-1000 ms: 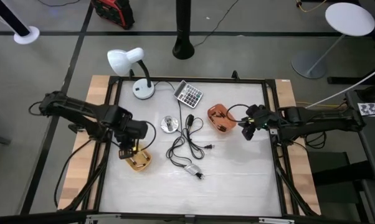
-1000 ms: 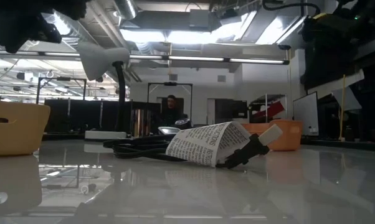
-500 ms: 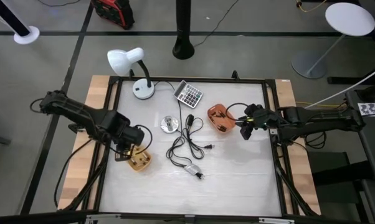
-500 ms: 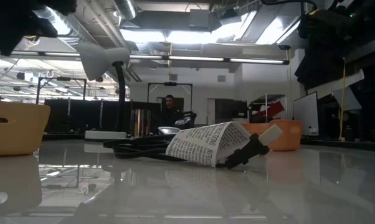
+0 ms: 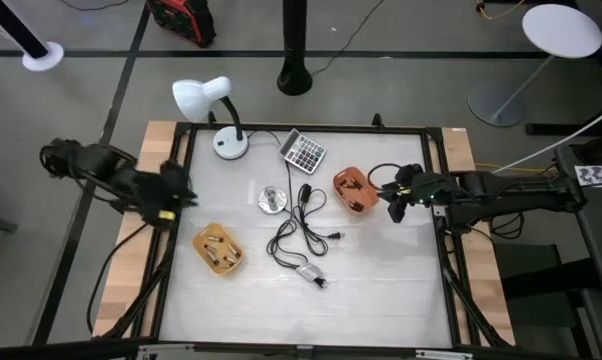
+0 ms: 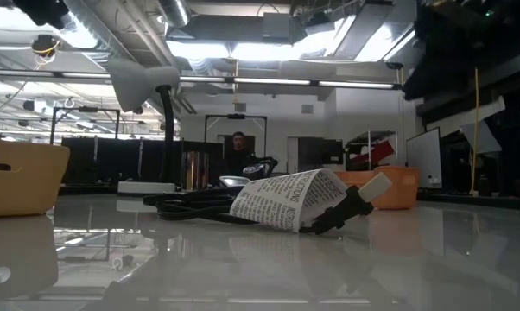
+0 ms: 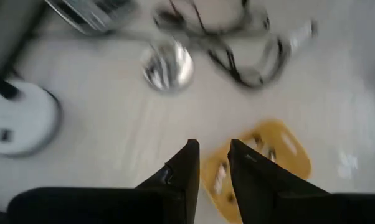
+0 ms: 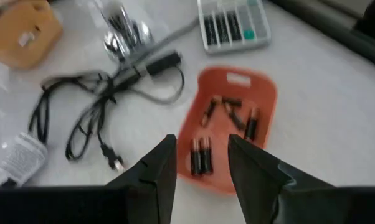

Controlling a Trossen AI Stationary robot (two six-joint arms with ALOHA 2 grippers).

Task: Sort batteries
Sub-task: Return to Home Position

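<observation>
Item: dark batteries point(image 8: 228, 118), several short cylinders lying loose inside the orange bin point(image 8: 262, 93), right of table centre
Item: pale batteries point(image 5: 219, 255), a few, lying inside the yellow bin point(image 5: 201, 240), left of centre near the front; no battery shows loose on the table point(image 5: 381, 290)

Right gripper point(image 5: 395, 204): just beside the orange bin on its outer side, fingers parted, nothing between them; the arm reaches in level from the right edge, forearm stretched across the rail

Left gripper point(image 5: 177, 187): at the left rim, well apart from the yellow bin, fingers a narrow gap apart and empty; the arm is folded back outside the left edge, elbow drawn away

Also present: black cables point(image 5: 301, 225) and grey adapter point(image 5: 306, 272) at centre, a round silvery piece point(image 5: 272, 199), calculator point(image 5: 303, 152), white desk lamp point(image 5: 203, 98) at the back
</observation>
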